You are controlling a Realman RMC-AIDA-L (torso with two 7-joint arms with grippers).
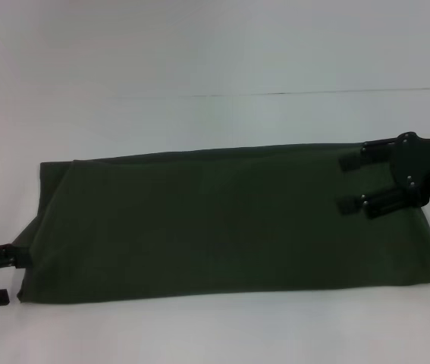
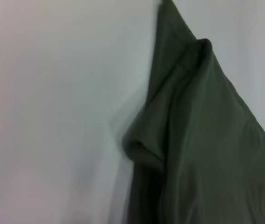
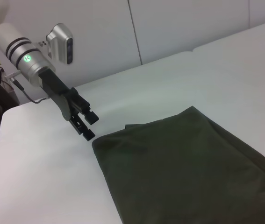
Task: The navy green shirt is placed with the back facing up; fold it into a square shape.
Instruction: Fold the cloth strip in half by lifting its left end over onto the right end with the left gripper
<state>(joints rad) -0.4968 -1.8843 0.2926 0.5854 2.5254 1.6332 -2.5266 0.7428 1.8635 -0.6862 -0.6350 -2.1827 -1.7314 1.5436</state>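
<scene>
One long band is what the navy green shirt (image 1: pixel 230 224) makes on the white table (image 1: pixel 199 61) — plain side up, its long axis running across the head view from the robot's left to its right, the right end flat and squared, the left end rumpled with a layer folded over. Above that right end hangs the right gripper (image 1: pixel 349 183), fingers spread and pointing leftward along the cloth, holding nothing. At the left end, just off the shirt's corner, the left gripper (image 1: pixel 10 275) has its fingers apart and empty.
</scene>
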